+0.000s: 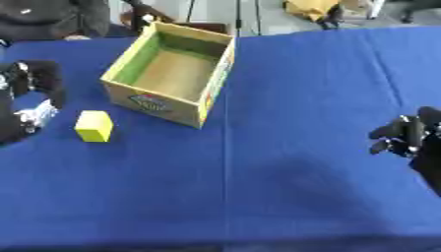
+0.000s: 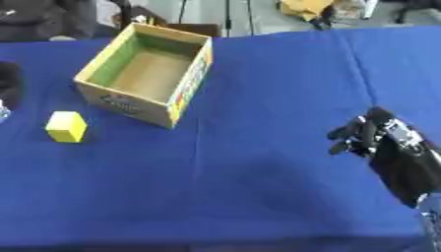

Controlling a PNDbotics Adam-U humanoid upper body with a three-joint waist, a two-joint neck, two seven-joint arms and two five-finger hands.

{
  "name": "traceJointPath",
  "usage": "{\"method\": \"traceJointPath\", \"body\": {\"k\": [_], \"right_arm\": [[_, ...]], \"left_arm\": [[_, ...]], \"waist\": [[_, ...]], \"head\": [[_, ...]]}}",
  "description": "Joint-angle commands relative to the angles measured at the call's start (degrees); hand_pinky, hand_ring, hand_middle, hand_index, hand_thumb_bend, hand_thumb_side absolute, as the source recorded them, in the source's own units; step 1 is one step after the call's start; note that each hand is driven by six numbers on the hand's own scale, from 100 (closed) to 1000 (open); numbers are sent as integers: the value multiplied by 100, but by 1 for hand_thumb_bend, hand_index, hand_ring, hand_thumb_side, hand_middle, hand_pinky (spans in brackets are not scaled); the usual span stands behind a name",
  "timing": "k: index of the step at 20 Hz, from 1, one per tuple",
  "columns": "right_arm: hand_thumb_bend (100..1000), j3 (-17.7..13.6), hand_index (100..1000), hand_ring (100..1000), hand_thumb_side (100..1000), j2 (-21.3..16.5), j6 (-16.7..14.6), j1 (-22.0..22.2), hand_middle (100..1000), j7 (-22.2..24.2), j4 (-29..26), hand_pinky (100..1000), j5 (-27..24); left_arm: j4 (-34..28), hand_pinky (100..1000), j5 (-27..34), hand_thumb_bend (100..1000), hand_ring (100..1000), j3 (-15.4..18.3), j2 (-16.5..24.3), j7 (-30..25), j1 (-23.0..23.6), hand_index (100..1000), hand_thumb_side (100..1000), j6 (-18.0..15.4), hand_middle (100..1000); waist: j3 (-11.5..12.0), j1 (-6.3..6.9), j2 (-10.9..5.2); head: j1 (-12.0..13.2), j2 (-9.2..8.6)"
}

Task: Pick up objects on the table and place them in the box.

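An open cardboard box [image 1: 158, 104] with a green inner wall stands at the back left of the blue table, and I see nothing inside it. A yellow block [image 1: 94, 126] lies on the cloth just in front of the box's left corner. At the left edge my left hand [image 1: 34, 96] hovers beside the block, a short gap away, its fingers loosely arched and holding nothing. Far from both, my right hand [image 2: 376, 137] hangs at the right side, fingers relaxed and pointing left, with nothing in it.
A blue cloth [image 1: 284, 162] covers the whole table. Its far edge runs just behind the box, with dark chairs and a brown bundle [image 1: 310, 8] on the floor beyond.
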Motion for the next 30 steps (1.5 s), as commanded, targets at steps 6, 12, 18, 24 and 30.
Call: {"method": "traceJointPath", "body": {"k": [6,12,18,24,30], "right_arm": [[100,-16,383,657,589,-158,-24,-6,481,30,-43,574,13],[100,5,383,657,588,-168,-19,0,481,50,-37,574,8],[100,17,383,657,587,-161,-12,0,480,65,-30,574,17],[100,25,383,657,586,-144,-6,-9,480,77,-24,574,32],[100,28,383,657,585,-129,-3,-22,480,82,-20,574,42]], "left_arm": [[531,672,-1529,564,697,-367,1155,-1390,-693,835,435,-202,700],[1410,681,-1983,630,715,-872,1296,-1879,-1447,846,449,-489,725],[2378,679,-2386,639,711,-1228,1010,-2027,-2069,845,432,-849,722],[3106,675,-2788,642,703,-1381,682,-2031,-2405,842,431,-1140,715],[3512,676,-3058,625,695,-1434,429,-1884,-2560,839,421,-1329,704]], "waist": [[-57,11,-104],[-115,14,-129],[-152,9,-127],[-177,0,-106],[-197,-4,-85]], "head": [[25,29],[53,29],[53,29],[56,29],[63,29]]}}
